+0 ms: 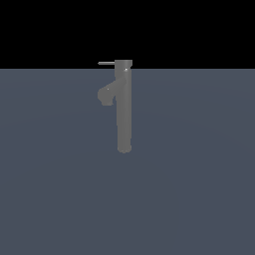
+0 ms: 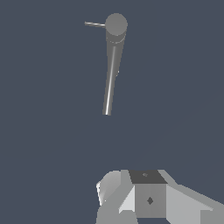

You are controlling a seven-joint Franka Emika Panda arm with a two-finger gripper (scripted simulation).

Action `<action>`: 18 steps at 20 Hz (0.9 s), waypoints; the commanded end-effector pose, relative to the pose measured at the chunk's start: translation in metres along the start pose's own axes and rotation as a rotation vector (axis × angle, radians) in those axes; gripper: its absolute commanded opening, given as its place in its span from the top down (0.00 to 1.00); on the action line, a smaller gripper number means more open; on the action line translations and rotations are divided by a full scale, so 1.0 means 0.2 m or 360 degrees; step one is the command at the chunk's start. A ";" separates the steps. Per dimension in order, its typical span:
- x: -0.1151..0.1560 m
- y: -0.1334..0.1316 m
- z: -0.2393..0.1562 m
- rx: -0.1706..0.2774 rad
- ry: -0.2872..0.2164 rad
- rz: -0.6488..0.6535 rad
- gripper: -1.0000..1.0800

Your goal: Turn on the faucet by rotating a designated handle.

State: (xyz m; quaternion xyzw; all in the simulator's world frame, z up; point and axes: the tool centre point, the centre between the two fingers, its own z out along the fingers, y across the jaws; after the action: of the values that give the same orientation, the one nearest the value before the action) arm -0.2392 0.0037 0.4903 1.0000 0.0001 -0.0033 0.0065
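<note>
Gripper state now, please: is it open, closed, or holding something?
Gripper: it cannot be told if open or closed; fingertips are not visible. It holds nothing, far from the faucet and its handle.

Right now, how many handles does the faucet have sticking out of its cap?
1. The handle is a thin rod pointing from the top cap of the faucet toward the exterior view's left, above the spout. No other shows in either view.

Greys on a slate-blue ground

We see the faucet [image 1: 124, 107] in matte mid-grey, its handle [image 1: 106, 63] a paler grey, and the floor [image 1: 199, 174] a flat dark slate blue under black; the gripper [image 2: 131, 199] shows light grey faces with one dark charcoal panel.
</note>
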 end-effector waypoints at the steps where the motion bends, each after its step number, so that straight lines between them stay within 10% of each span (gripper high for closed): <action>1: 0.00 0.00 0.00 0.0000 0.0000 0.0000 1.00; 18: 0.31 -0.08 0.23 0.0007 0.0002 0.0041 1.00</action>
State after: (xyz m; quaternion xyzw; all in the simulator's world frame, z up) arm -0.1865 0.0165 0.4521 0.9999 -0.0107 -0.0026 0.0047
